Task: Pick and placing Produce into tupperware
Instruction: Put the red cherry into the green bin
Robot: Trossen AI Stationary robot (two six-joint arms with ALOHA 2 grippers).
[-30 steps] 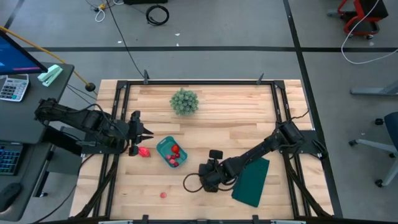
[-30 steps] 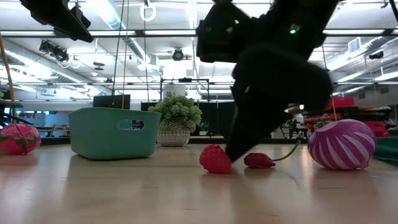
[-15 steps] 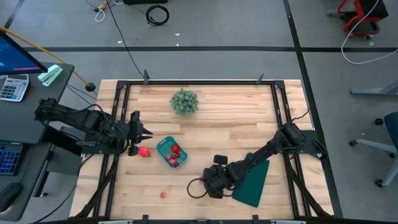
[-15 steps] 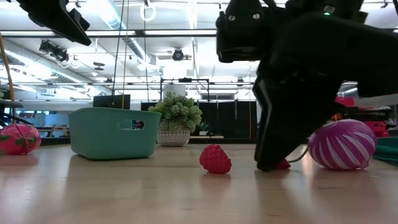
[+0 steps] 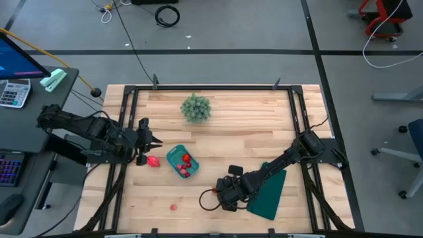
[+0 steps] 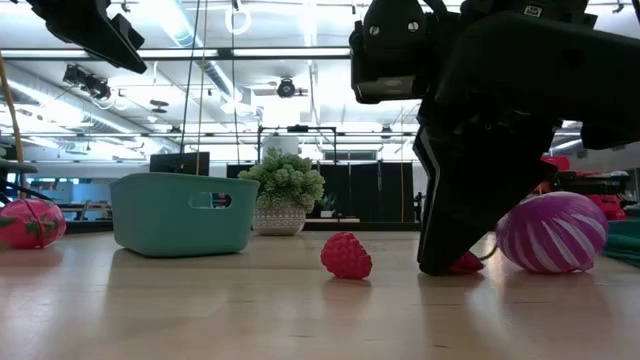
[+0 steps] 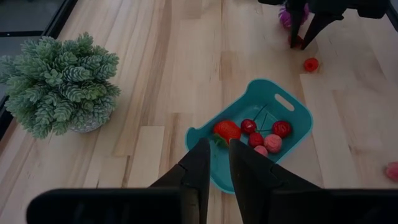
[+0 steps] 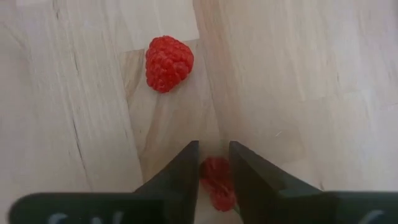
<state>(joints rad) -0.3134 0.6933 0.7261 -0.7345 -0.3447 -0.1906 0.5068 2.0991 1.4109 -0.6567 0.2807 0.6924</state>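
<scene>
My right gripper (image 5: 221,198) points down near the table's near edge, closing on a small red piece with a thin stem (image 8: 215,179). A red raspberry (image 8: 168,62) lies on the wood just beyond it, also visible in the high view as raspberry (image 5: 174,207). The purple striped round piece (image 6: 551,231) rests on the table beside the gripper; the arm hides it from above. The teal tupperware (image 5: 179,162) holds several red pieces. My left gripper (image 7: 215,158) hangs open with a narrow gap above the table's left side, near a pink strawberry (image 5: 153,160). My right gripper has the small red piece (image 8: 217,186) between its two fingers, which come from above and point down. The piece sits low at the fingertips (image 6: 440,262) on or just above the wood (image 6: 467,264). Its thin stem (image 6: 489,246) trails off to one side.
A spiky green plant in a pot (image 5: 196,108) stands toward the far edge. A flat dark-green slab (image 5: 269,192) lies under my right arm near the table's right side. Bare wood lies between the tupperware and the raspberry.
My right gripper has moved toward the table's near edge, away from the raspberry and closer to the purple piece. The small red piece with its stem has slid along the table with it. The raspberry has stayed where it was.
</scene>
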